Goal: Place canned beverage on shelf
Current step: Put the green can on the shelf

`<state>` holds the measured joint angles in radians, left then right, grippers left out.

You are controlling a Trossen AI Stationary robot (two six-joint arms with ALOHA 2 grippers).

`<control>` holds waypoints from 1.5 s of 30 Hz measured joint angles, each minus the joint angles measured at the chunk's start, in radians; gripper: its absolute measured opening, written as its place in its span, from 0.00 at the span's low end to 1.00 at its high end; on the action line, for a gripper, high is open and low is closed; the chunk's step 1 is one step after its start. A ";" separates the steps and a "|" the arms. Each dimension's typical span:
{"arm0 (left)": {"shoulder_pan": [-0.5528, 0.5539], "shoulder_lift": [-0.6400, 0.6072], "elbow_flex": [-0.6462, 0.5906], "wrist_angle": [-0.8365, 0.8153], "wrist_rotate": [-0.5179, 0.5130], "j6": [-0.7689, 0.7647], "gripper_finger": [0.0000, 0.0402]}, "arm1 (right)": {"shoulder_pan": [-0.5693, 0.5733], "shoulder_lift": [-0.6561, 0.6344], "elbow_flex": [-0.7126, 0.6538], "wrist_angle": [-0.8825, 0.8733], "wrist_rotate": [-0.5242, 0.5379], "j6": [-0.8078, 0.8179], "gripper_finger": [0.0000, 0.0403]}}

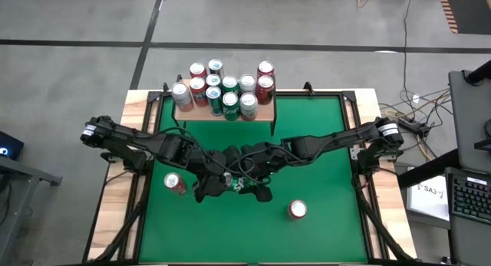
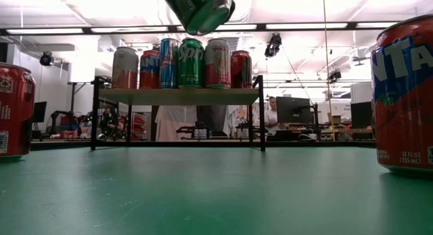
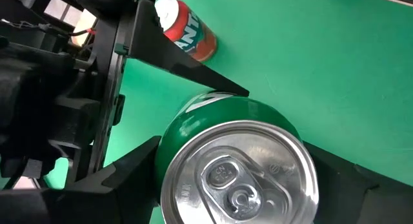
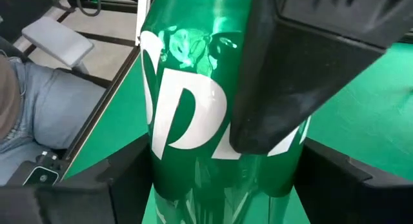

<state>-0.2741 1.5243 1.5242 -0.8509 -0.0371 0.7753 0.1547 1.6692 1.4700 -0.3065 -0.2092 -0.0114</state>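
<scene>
A green Sprite can hangs tilted high over the middle of the green table, between both grippers. My left gripper and my right gripper meet there, and each is shut on the can. The shelf stands on thin black legs at the table's far edge. Several upright cans stand on it. My left gripper pinches the green can's side wall between its two fingers, at the top end; the can's lid faces its wrist. The fingers slant downward and lie along the can, which is lifted clear of the table and tilted. My right gripper pinches the can's printed side wall between its two fingers. The fingers come from the table's right, slanting a little down, and lie across the can. The left gripper's finger lies over the can in front of it.
Two red cans stand on the table, one at the near left, one at the near right. A person's leg shows beyond the table's edge. Bare green top lies between the arms and the shelf.
</scene>
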 joint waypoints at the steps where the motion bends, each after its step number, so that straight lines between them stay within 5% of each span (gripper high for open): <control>1: 0.000 0.000 0.000 0.000 -0.001 0.000 0.71 | 0.000 -0.001 0.000 0.000 0.001 0.000 0.72; 9: 0.000 -0.007 0.049 -0.070 -0.232 -0.027 0.94 | -0.003 -0.027 0.000 -0.033 0.149 0.003 0.72; 16: 0.007 -0.087 0.122 -0.151 -0.269 -0.090 0.89 | 0.000 -0.073 -0.024 -0.087 0.242 -0.003 0.72; 24: 0.015 -0.289 0.062 -0.120 -0.260 -0.201 0.81 | -0.004 -0.117 -0.055 -0.049 0.324 -0.012 0.72; 29: 0.015 -0.439 -0.096 0.097 -0.258 -0.305 0.78 | -0.011 -0.141 -0.138 0.060 0.340 -0.042 0.72; 36: 0.014 -0.627 -0.473 0.571 -0.297 -0.387 0.77 | -0.035 -0.206 -0.292 0.393 0.387 -0.081 0.72; 45: 0.014 -0.647 -0.896 1.278 -0.339 -0.393 0.77 | -0.033 -0.172 -0.479 1.009 0.484 -0.188 0.72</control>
<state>-0.2596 0.8775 0.6283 0.4275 -0.3759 0.3821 0.1215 1.4976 0.9908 0.7029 0.2748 -0.1992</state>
